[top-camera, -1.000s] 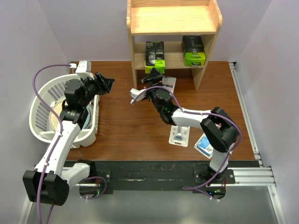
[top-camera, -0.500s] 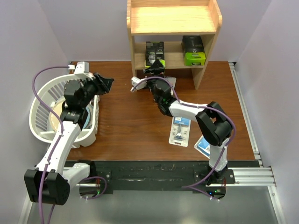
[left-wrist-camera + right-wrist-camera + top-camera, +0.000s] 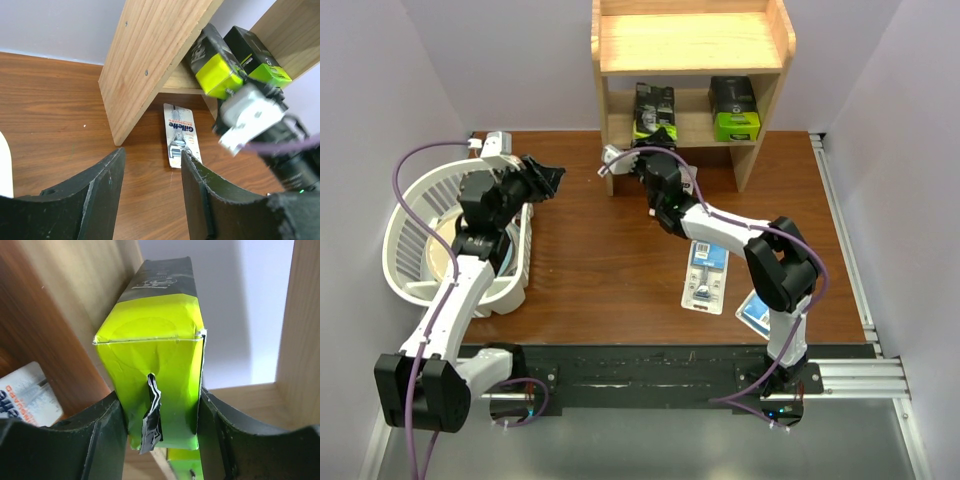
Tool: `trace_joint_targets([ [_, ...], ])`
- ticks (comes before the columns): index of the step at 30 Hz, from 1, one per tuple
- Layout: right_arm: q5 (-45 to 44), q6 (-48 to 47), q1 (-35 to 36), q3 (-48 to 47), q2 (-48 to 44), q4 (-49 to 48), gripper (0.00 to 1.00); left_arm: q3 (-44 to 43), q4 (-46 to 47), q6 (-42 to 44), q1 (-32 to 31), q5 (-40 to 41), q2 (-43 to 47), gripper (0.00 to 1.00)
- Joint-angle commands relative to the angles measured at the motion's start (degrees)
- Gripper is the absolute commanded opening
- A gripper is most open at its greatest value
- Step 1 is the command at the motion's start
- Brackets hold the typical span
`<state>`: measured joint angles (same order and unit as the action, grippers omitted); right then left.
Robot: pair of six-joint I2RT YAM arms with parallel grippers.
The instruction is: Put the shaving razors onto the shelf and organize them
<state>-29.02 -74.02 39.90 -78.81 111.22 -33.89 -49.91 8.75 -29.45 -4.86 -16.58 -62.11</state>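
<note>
Right claw (image 3: 159,427) advanced, black box (image 3: 150,335) gripped on shelf (image 3: 690,45)

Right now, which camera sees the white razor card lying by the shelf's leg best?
The left wrist view: the razor card lies flat beside the shelf, printing readable. The right wrist view catches one corner. In the top view the right arm mostly hides it.

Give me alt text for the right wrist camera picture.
The right gripper grips a black box with a lime-green end between its fingers, at the wooden shelf. A white-and-blue razor card lies at lower left.
</note>
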Motion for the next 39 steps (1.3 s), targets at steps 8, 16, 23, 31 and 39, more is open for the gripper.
trace_joint_targets([
  [8,2.8,60.5,-5.4,-12.6,-11.8,41.1,0.36,-3.8,-0.7,1.5,0.6,-1.4,-3.2,0.53],
  [16,15.8,89.5,-10.6,-8.2,-17.5,50.0,0.4,-9.1,-4.0,6.2,0.6,-3.4,-9.0,0.52],
  [23,32.5,112.6,-20.6,-5.9,-15.5,50.5,0.37,-14.4,-4.2,12.9,0.5,-5.5,-14.5,0.52],
  [31,44.7,128.3,-21.9,-4.7,-12.3,43.1,0.4,-16.5,-6.3,16.2,0.3,-8.1,-14.8,0.53],
  [39,43.7,134.3,-19.8,-7.9,-10.3,44.5,0.62,-15.5,-5.2,16.2,-0.4,-13.0,-15.9,0.54],
])
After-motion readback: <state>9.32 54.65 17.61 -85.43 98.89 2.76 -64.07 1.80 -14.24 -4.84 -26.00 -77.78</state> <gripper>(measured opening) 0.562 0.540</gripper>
